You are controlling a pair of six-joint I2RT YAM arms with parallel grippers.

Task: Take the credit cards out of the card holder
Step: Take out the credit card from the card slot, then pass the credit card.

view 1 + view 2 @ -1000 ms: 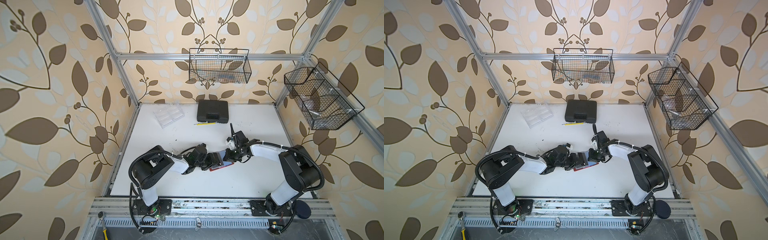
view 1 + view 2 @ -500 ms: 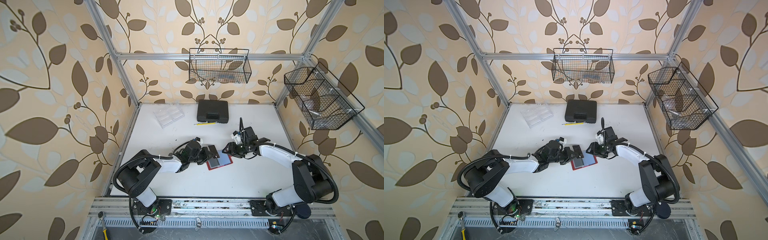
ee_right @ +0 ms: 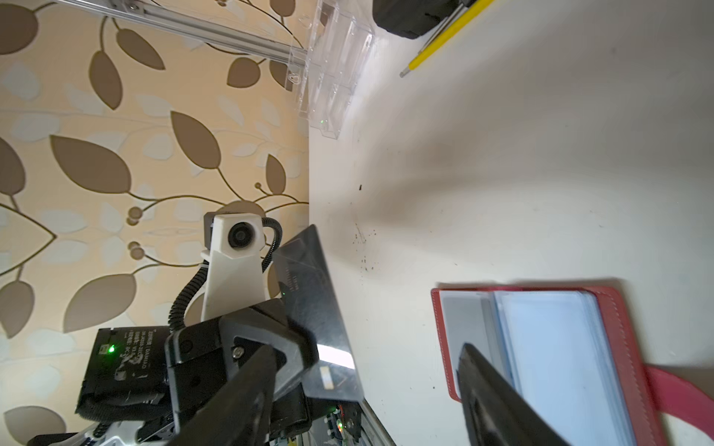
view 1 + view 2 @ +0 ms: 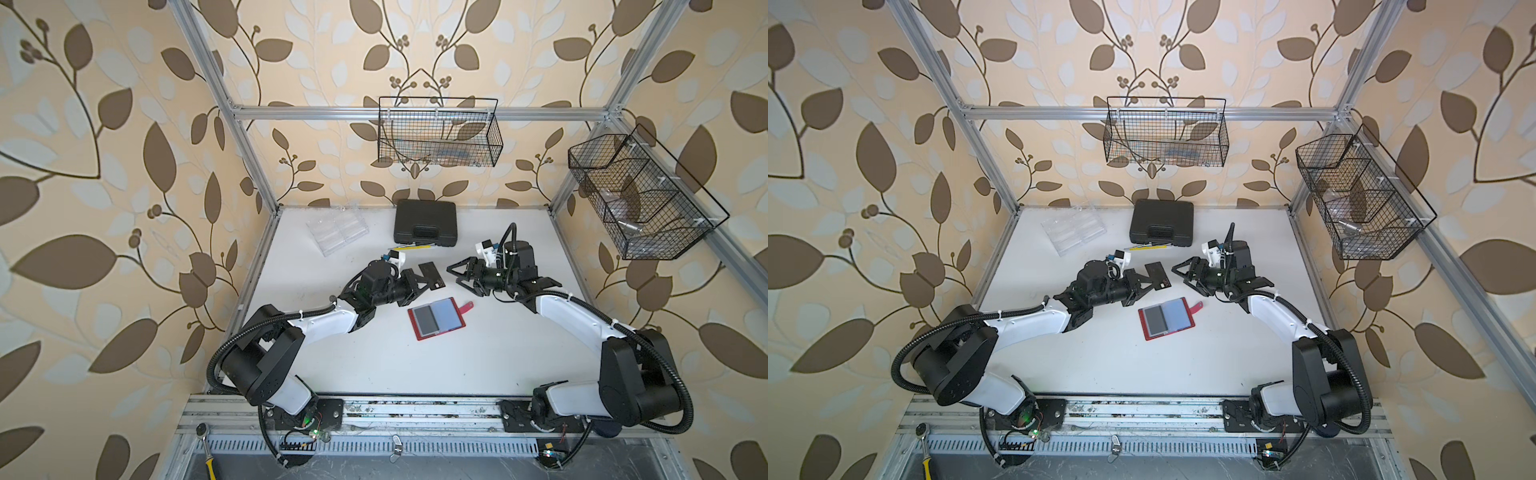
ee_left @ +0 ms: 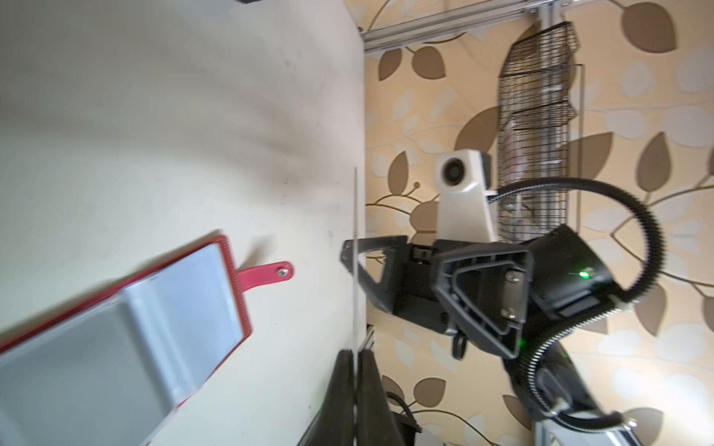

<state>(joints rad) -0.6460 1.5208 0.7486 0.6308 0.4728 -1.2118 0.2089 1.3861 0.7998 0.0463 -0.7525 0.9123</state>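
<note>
The card holder point(image 4: 455, 316) point(image 4: 1183, 318) lies open and flat on the white table, its red strap tab toward the right arm. A dark grey rectangle fills its left sleeve. My left gripper point(image 4: 420, 281) point(image 4: 1143, 283) hovers just behind the holder, shut on one black credit card point(image 4: 433, 275) point(image 4: 1158, 277). In the left wrist view that card point(image 5: 354, 270) shows edge-on above the pinched fingertips point(image 5: 344, 370). My right gripper point(image 4: 456, 276) point(image 4: 1180, 276) faces it, open and empty. The right wrist view shows the card point(image 3: 309, 301) and the holder point(image 3: 618, 328) past the open gripper point(image 3: 367, 353).
A black plastic case point(image 4: 424, 222) stands at the back, with a yellow pen point(image 4: 415, 247) in front of it. A clear compartment tray point(image 4: 337, 232) lies at the back left. Wire baskets hang on the back wall point(image 4: 438, 133) and on the right frame point(image 4: 640, 195).
The right gripper has opened and risen toward the back, off the holder. The left gripper has pulled away toward the back with the black card. The holder now lies uncovered.
</note>
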